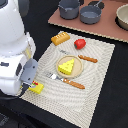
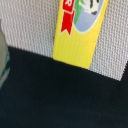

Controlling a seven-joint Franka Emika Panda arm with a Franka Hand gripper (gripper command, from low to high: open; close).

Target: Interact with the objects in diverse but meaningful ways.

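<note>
Gripper (image 1: pixel 31 86): low at the mat's near corner on the exterior view's left, right over the yellow box; the arm's white body hides the fingers, so I cannot tell whether they are spread or closed.
Yellow box (image 1: pixel 36 89): lies flat at the near left corner of the mat, partly under the gripper; the wrist view shows it close up (image 2: pixel 79 31), yellow with a red ribbon mark and a round printed picture, one end reaching to the mat's edge.
Mat (image 1: pixel 100 80): pale woven placemat on a dark table (image 1: pixel 115 110).
Fork (image 1: pixel 65 80): silver head, orange handle, just in front of the plate.
Plate (image 1: pixel 76 73): tan, round, mid-mat.
Cheese wedge (image 1: pixel 66 65): yellow with holes, sitting on the plate.
Knife (image 1: pixel 88 59): orange handle, just behind the plate.
Red fruit (image 1: pixel 80 43): near the mat's far edge.
Bread loaf (image 1: pixel 60 38): golden, beside the fruit, toward the exterior view's left.
Grey pots (image 1: pixel 90 14): two, on a brown board (image 1: pixel 107 27) beyond the mat.
</note>
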